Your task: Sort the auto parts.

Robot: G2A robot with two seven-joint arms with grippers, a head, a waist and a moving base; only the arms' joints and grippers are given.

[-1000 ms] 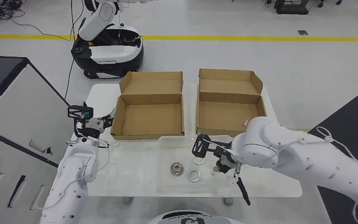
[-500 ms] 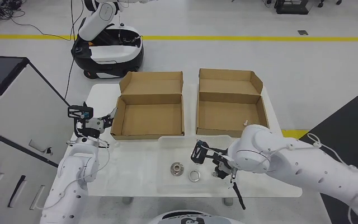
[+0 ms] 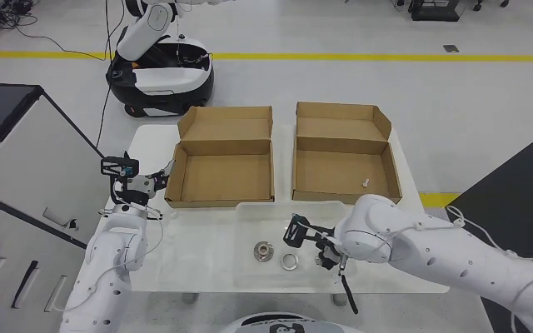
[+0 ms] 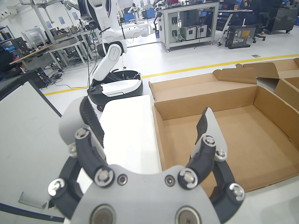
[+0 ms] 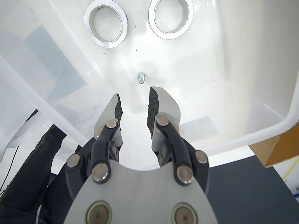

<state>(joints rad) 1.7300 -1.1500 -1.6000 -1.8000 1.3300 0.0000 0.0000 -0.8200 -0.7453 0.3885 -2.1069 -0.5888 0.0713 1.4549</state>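
A clear plastic tray [image 3: 250,208] on the white table holds a flanged metal part [image 3: 264,250] and a metal ring [image 3: 289,260]. In the right wrist view two metal rings [image 5: 105,26] [image 5: 171,14] lie side by side on the tray floor, with a small bolt [image 5: 141,78] nearer. My right gripper [image 5: 135,93] hangs over the tray just short of that bolt, open, with nothing between its fingers. Another small bolt [image 3: 365,181] lies in the right cardboard box [image 3: 343,171]. My left gripper [image 4: 146,120] stands open beside the empty left cardboard box [image 4: 222,141].
Both boxes sit side by side behind the tray with their lids folded back. The tray rim [image 5: 289,117] curves close beside my right gripper. Another robot on a wheeled base [image 3: 162,79] stands on the floor beyond the table.
My right arm has lowered its gripper over the tray. The left arm has not moved.
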